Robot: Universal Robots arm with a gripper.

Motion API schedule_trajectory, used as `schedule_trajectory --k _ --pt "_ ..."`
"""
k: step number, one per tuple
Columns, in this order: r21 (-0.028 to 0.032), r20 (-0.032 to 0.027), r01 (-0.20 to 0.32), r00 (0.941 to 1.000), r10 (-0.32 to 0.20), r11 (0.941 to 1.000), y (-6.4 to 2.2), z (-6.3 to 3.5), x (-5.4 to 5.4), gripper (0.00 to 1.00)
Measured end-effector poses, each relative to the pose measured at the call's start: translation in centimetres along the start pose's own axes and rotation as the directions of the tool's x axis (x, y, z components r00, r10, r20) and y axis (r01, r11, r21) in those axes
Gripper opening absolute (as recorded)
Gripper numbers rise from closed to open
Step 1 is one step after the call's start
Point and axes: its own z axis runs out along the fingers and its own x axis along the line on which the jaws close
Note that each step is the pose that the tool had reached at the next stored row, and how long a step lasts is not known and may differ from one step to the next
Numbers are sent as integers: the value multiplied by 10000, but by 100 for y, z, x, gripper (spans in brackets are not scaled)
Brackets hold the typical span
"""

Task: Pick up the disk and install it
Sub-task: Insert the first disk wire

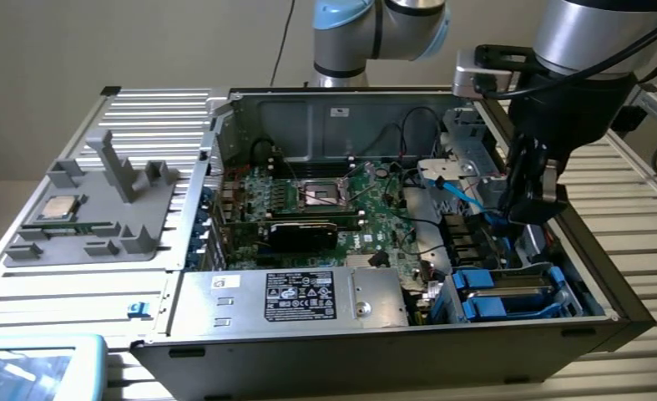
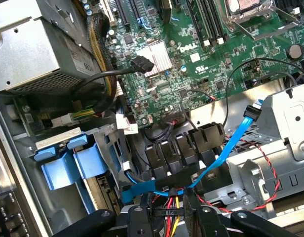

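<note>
Along the exterior view's right, inside the open computer case (image 1: 591, 269), the gripper (image 1: 525, 214) hangs close to the side wall, above a knot of black connectors and red and yellow wires (image 2: 168, 223). Its jaws stand partway open with those wires showing through the gap, and it seems to have hold of a black connector. Room here is tight: the case wall is on one side, a grey metal bracket (image 2: 285, 116) is on the other, and a blue ribbon cable (image 2: 230, 144) crosses just beneath the fingers (image 2: 195, 213). The disk (image 1: 507, 296) sits in the drive cage at the case's near corner on the exterior view's right, apart from the gripper and nearer the camera. Its blue carrier tabs (image 2: 60, 160) face the case interior. Most of its body is sunk in the cage, so its label is hidden and I cannot tell for certain which way its long axis runs. Beside the cage lies the silver power supply (image 1: 295, 296), with the green motherboard (image 1: 334, 209) beyond it. The case rests on a slatted metal table (image 1: 640, 217), which has open room on both sides. A grey fixture tray (image 1: 94, 238) on the exterior view's left holds a square chip (image 1: 61, 207).
</note>
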Motion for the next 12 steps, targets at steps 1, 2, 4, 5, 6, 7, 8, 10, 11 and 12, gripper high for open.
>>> schedule_trajectory --k 1,2,4,5,6,7,8,10,11,12 --pt "63 -86 7 10000 -6 10000 12 -2 5 36" --pt "115 -169 14 9999 -12 9999 24 -4 10 36" --pt "233 -329 28 9995 -20 9997 47 -7 19 36" --pt "295 -404 35 9992 -23 9996 57 -8 22 36" --pt "359 -487 43 9988 -26 9993 67 -9 26 36" --pt "416 -565 46 9984 -23 9991 76 -9 30 36" --pt "457 -621 42 9981 -13 9989 84 -10 33 36" --pt "500 -691 12 9976 23 9988 106 -11 41 36" --pt "516 -722 -5 9974 42 9987 117 -11 46 36" --pt "531 -750 -27 9972 66 9986 128 -9 50 36"
